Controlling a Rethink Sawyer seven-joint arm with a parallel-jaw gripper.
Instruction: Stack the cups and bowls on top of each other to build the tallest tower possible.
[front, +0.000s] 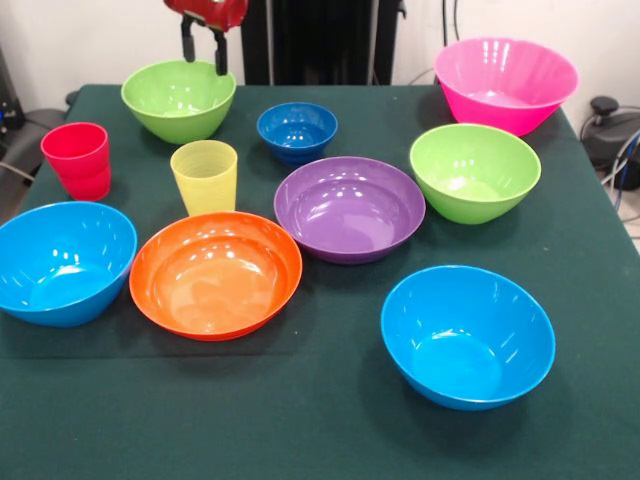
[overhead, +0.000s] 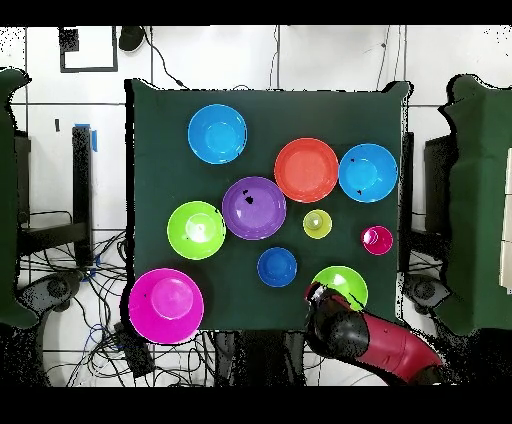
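Front view: gripper (front: 204, 45) hangs at 11 o'clock, fingers spread, empty — above lime green bowl (front: 179, 99); cups, red (front: 78, 160) and ribbed yellow (front: 205, 176), at 9 o'clock.

Overhead view: bowls scattered singly, no tower — glossy, rounded plastic likely slips from pinch; pink bowl (overhead: 166, 306) at 7 o'clock.

A dark green tabletop (front: 320, 420) carries ten separate pieces, none stacked: red cup (front: 78, 160), yellow cup (front: 205, 176), two light blue bowls (front: 62, 262), two lime green bowls (front: 475, 172), purple bowl (front: 349, 208), orange bowl (front: 216, 274), pink bowl (front: 505, 84) and small dark blue bowl (front: 297, 131).
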